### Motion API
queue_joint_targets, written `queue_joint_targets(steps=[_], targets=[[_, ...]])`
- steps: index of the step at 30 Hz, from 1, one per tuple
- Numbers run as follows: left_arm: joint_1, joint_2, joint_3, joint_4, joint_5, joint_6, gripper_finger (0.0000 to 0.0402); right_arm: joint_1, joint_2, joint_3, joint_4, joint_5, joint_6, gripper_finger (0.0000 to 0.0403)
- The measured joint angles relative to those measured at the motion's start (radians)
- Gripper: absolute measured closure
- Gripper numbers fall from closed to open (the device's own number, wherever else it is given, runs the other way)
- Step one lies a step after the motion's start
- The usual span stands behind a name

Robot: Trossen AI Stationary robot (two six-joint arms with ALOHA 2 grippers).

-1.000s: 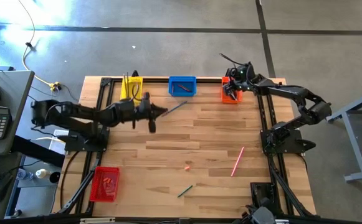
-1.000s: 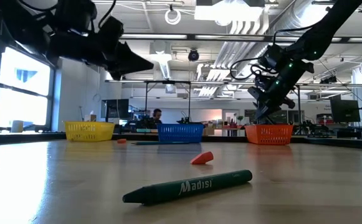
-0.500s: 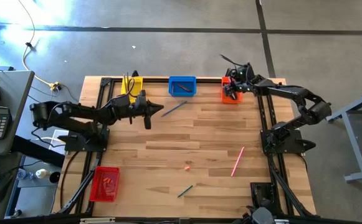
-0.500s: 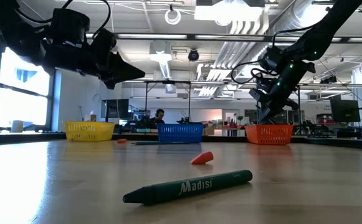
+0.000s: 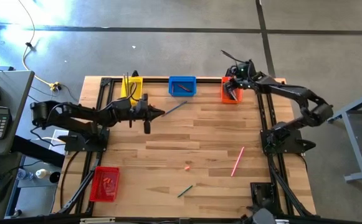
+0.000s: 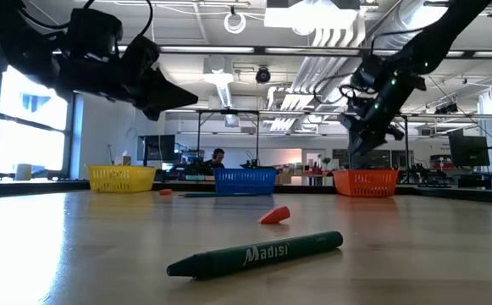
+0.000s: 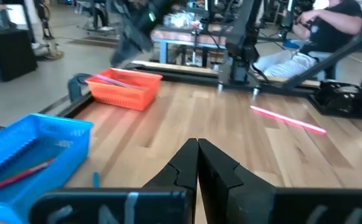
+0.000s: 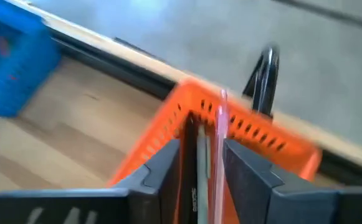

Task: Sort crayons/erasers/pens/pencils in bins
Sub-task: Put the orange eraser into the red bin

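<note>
My right gripper (image 5: 232, 88) hangs open over the orange bin (image 5: 230, 97) at the far right. A pink pen (image 8: 221, 140) and a dark grey pen (image 8: 200, 162) stand leaning in that bin, between its fingers. My left gripper (image 5: 162, 112) is shut on nothing. It hovers above the table left of a thin bluish stick (image 5: 176, 106) that lies flat near the blue bin (image 5: 182, 86). A second pink pen (image 5: 237, 161), a small eraser (image 5: 187, 167) and a green crayon (image 6: 254, 254) lie loose on the near half of the table. My right gripper stands with one finger on either side of the two pens in the orange bin. A gap shows beside the grey pen. Whether the other finger (image 8: 249, 174) touches the pink pen, I cannot tell.
The yellow bin (image 5: 131, 87), with thin sticks poking out, stands at the far left. The red bin (image 5: 104, 184) sits at the near left corner. Black frame rails run along the table's left and right sides. Bare wood lies in the table's middle.
My left gripper has sunk slightly, staying shut. My right gripper has risen slightly above the orange bin.
</note>
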Motion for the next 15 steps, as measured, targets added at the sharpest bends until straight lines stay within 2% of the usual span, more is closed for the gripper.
queue_joint_targets(steps=[4,8,12,15], targets=[[-0.054,0.0,0.001,-0.046,-0.001,0.017,0.0401,0.102,-0.114,0.027,-0.085,-0.005,-0.033,0.0332],[-0.137,0.0,0.039,-0.145,-0.022,0.017,0.0401,0.28,-0.234,0.028,-0.141,0.024,-0.033,0.0394],[-0.253,0.0,0.098,-0.266,-0.169,0.026,0.0402,0.492,-0.284,0.028,-0.149,0.096,0.011,0.0385],[-0.33,0.0,0.139,-0.358,-0.241,0.021,0.0401,0.637,-0.28,0.028,-0.128,0.162,0.016,0.0392]])
